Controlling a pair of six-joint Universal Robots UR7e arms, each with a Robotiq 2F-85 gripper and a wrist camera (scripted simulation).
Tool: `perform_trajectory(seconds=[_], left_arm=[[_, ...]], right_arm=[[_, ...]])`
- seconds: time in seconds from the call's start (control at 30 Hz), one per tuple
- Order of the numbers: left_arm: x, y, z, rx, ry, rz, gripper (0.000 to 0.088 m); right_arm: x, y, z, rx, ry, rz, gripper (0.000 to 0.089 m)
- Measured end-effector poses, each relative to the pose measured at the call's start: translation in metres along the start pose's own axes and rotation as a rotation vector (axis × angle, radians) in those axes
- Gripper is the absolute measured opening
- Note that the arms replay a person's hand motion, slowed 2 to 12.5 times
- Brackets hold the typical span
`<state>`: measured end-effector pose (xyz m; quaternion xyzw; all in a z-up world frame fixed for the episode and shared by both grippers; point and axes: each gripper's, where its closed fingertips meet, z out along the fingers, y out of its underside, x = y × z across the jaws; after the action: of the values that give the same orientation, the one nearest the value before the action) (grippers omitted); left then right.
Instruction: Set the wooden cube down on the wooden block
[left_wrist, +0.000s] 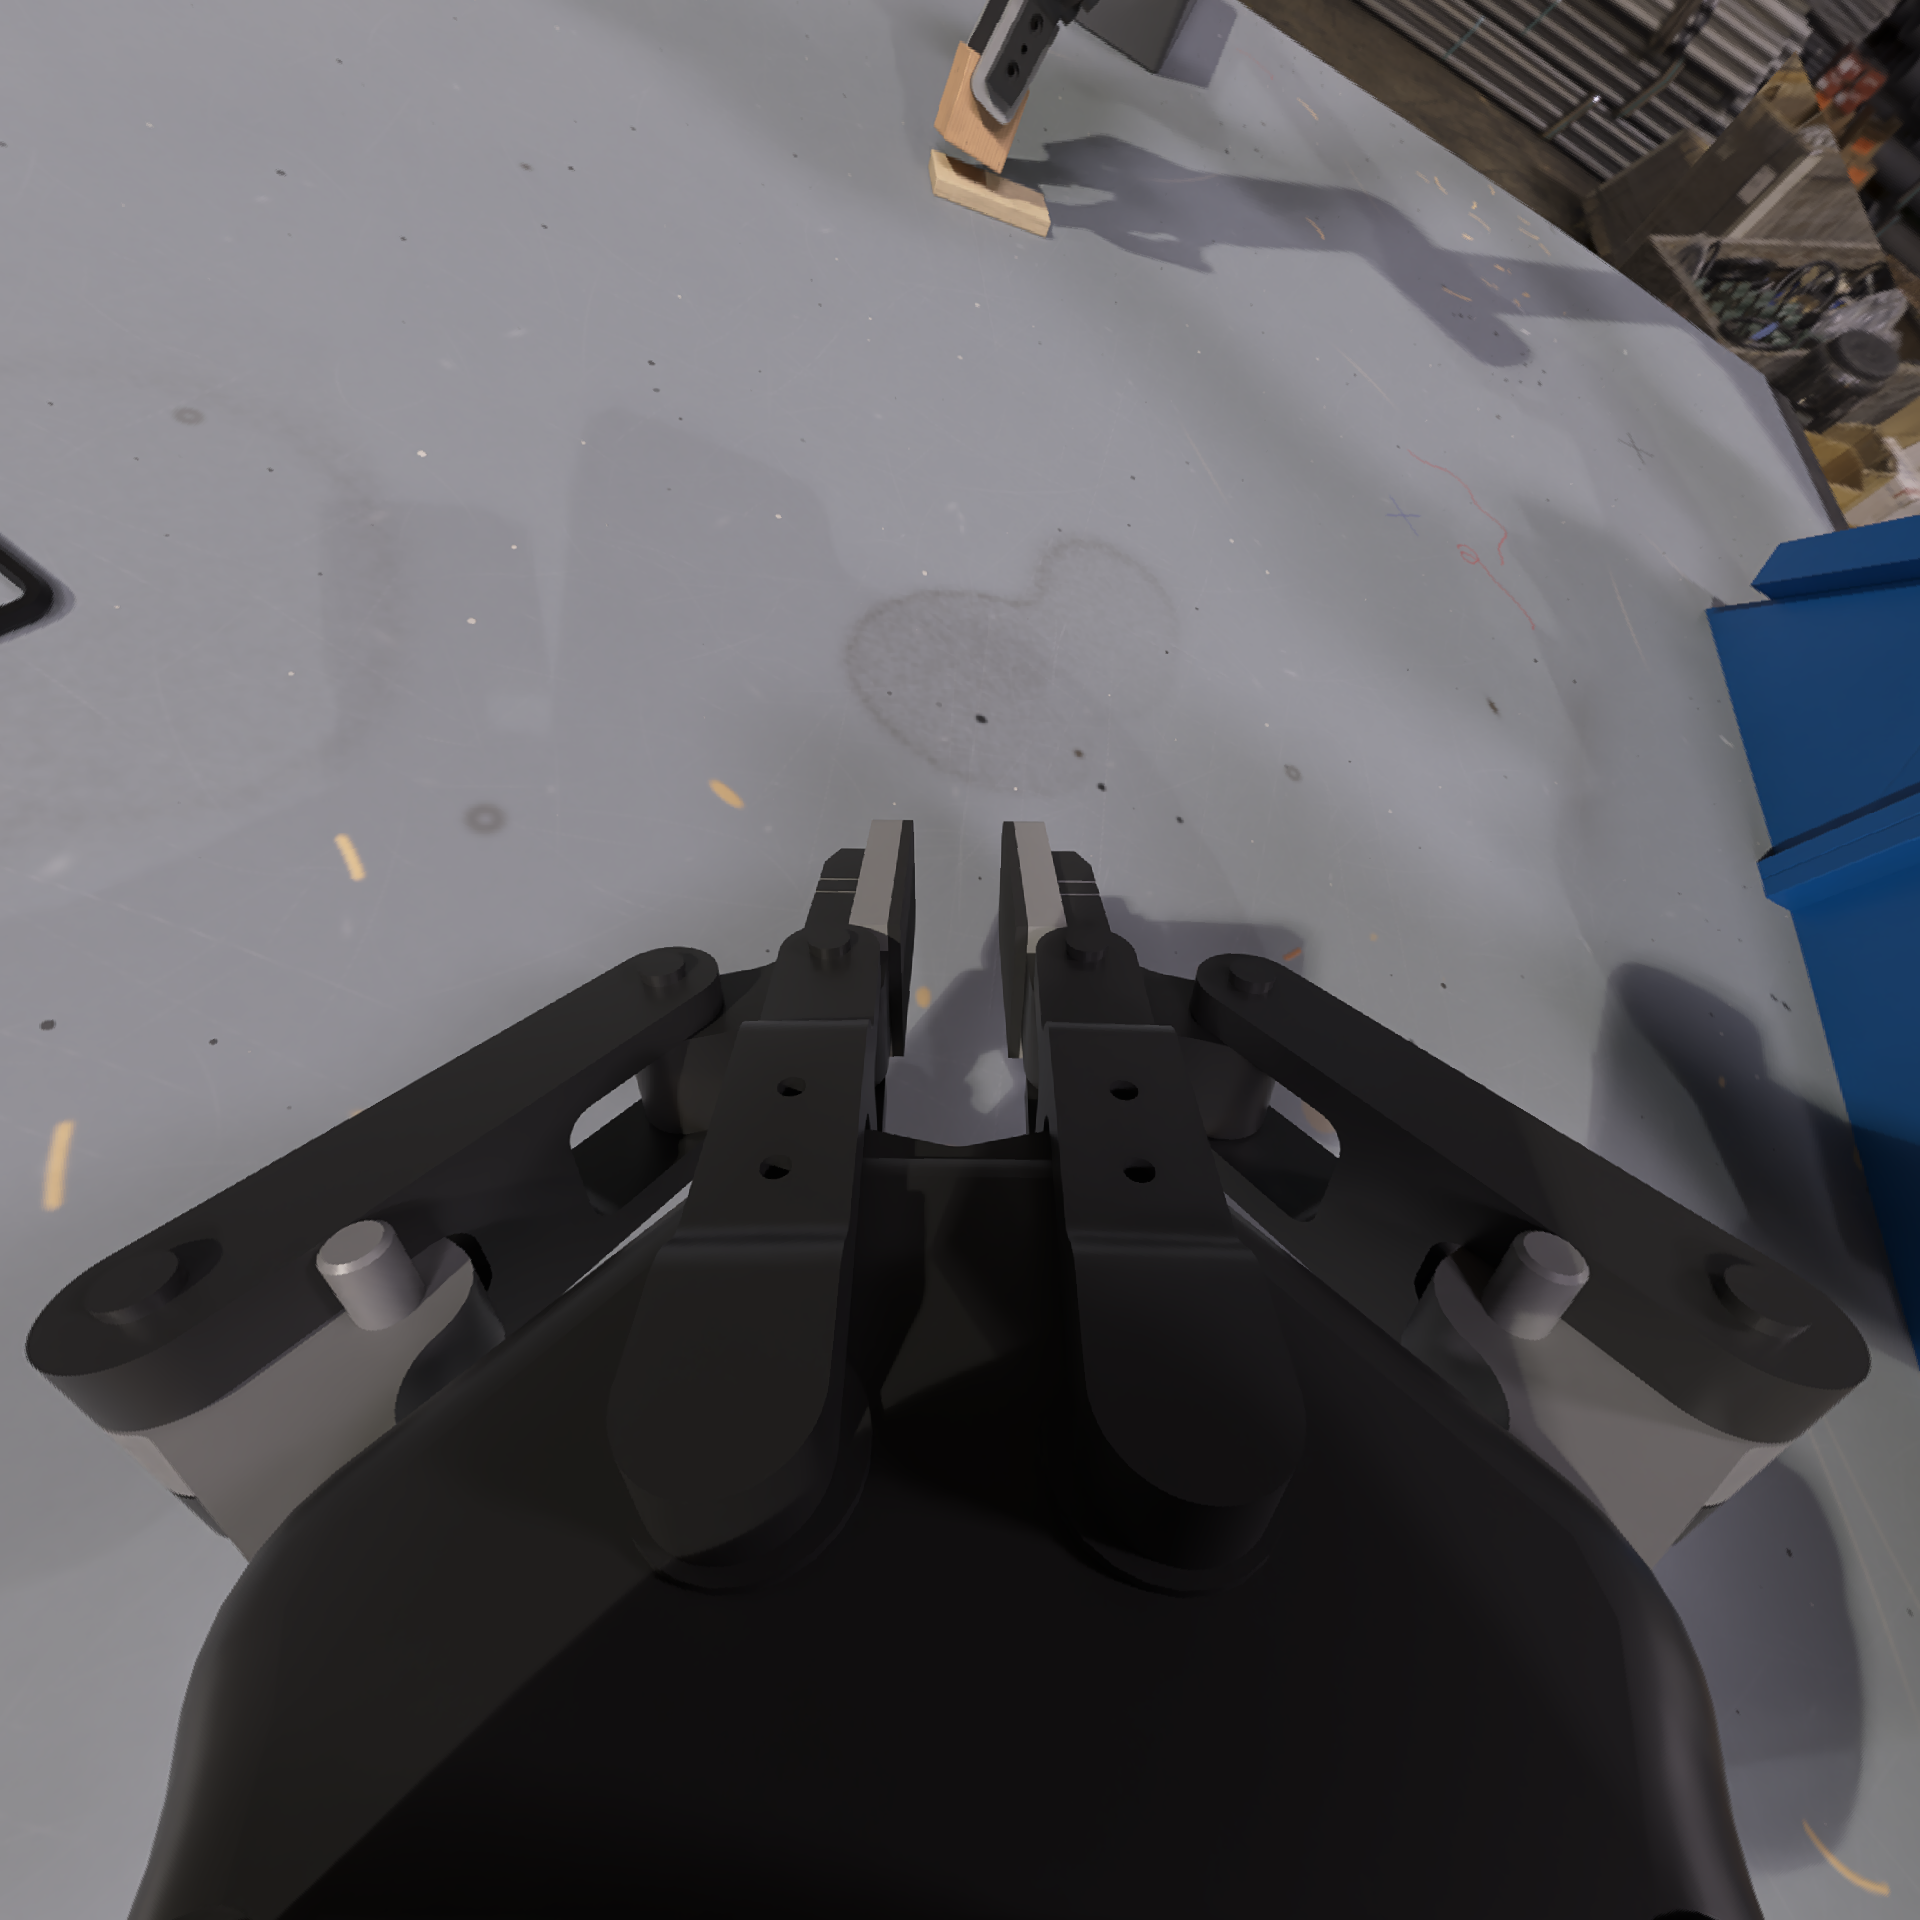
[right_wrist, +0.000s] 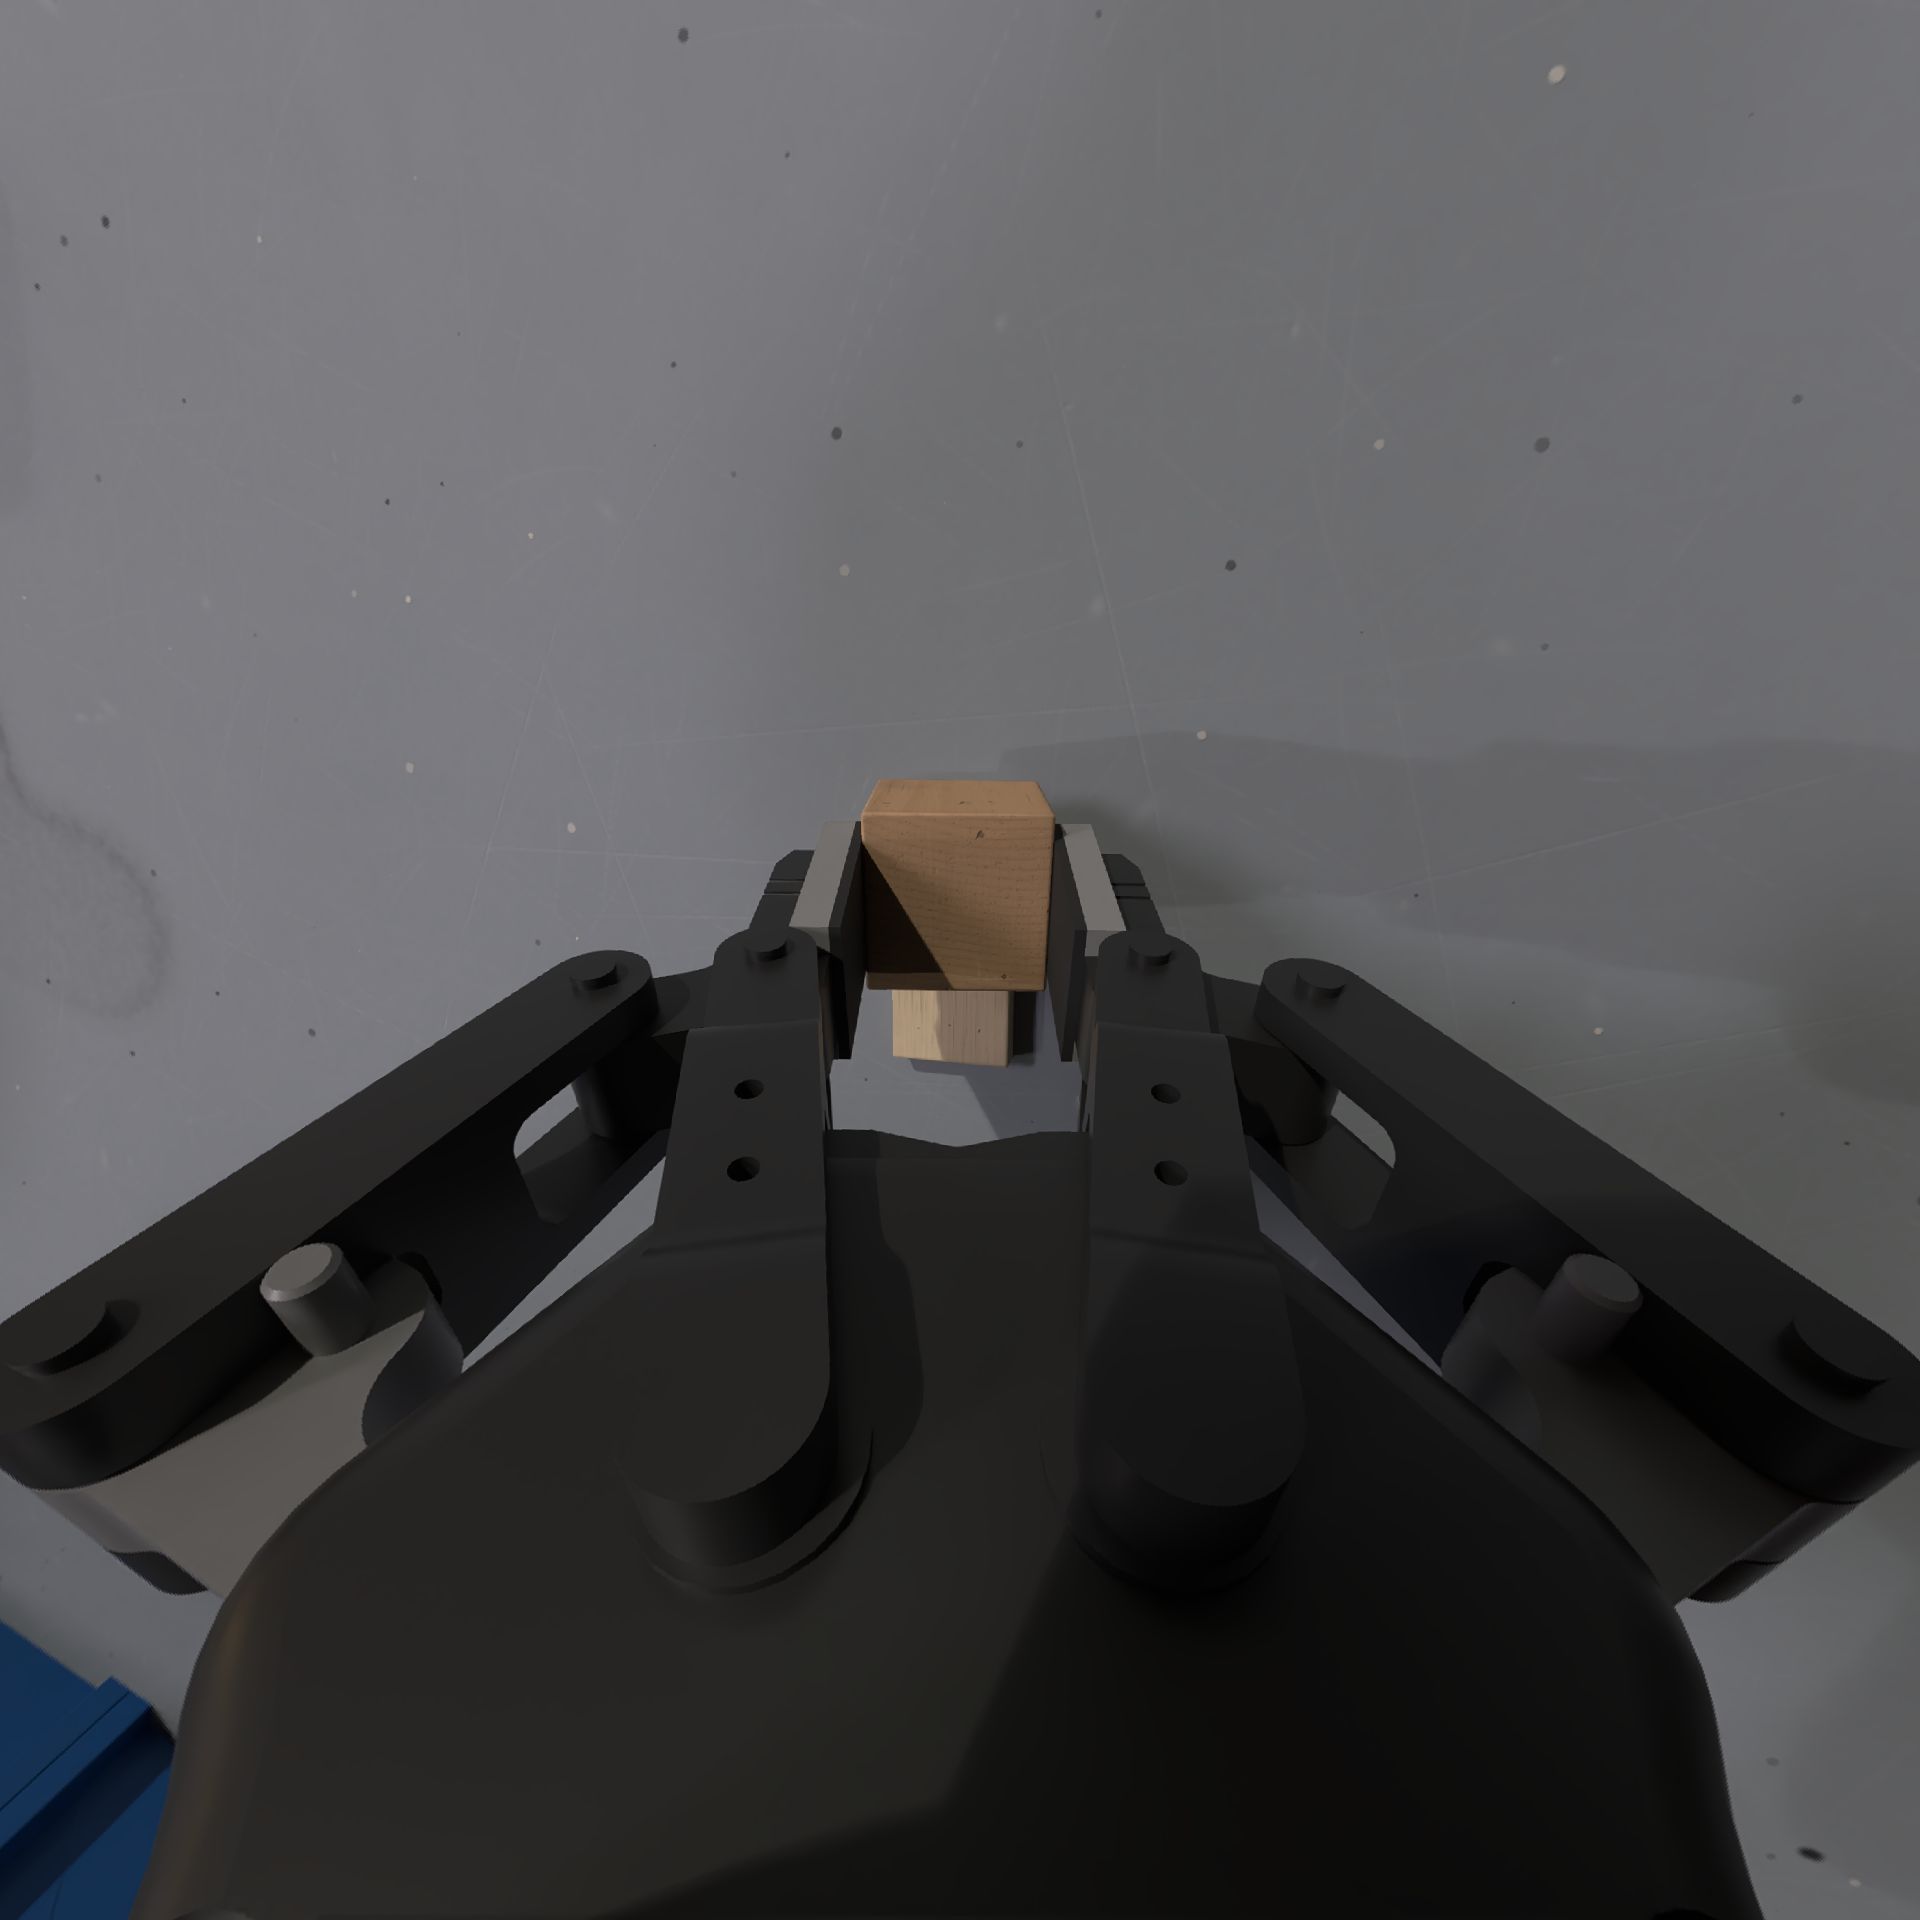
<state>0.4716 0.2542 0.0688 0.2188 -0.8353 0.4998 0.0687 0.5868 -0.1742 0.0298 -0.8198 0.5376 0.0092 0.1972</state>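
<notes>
My right gripper (right_wrist: 958, 844) is shut on the wooden cube (right_wrist: 956, 883), its pads on the cube's left and right sides. The flat, pale wooden block (right_wrist: 951, 1027) lies on the grey table directly beneath the cube, mostly hidden by it. In the left wrist view the cube (left_wrist: 966, 114) sits right above one end of the block (left_wrist: 987, 195), at the far top with a right finger (left_wrist: 1010, 62) on it. I cannot tell whether cube and block touch. My left gripper (left_wrist: 958, 831) is empty, far from them, with its jaws a narrow gap apart.
A blue bin (left_wrist: 1839, 727) stands at the table's right side, and also shows in the right wrist view (right_wrist: 62, 1745). The table edge (left_wrist: 1766, 384) runs along the upper right with warehouse clutter beyond it. A black object (left_wrist: 21, 597) is at the left edge.
</notes>
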Motion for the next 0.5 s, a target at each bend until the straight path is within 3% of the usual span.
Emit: perform_trajectory(seconds=[0.2, 0.4, 0.5], left_arm=[[0.001, -0.002, 0.000, 0.003, 0.009, -0.001, 0.0150], [0.002, 0.000, 0.000, -0.010, 0.012, 0.003, 0.0153], [0.003, 0.000, 0.000, -0.012, 0.014, 0.005, 0.0154]], right_arm=[[0.001, 0.007, 0.002, -0.066, -0.028, 0.004, 0.0301], [-0.011, 0.015, 0.002, -0.144, -0.121, 0.029, 0.0311], [-0.013, 0.019, 0.001, -0.185, -0.128, 0.031, 0.0382]])
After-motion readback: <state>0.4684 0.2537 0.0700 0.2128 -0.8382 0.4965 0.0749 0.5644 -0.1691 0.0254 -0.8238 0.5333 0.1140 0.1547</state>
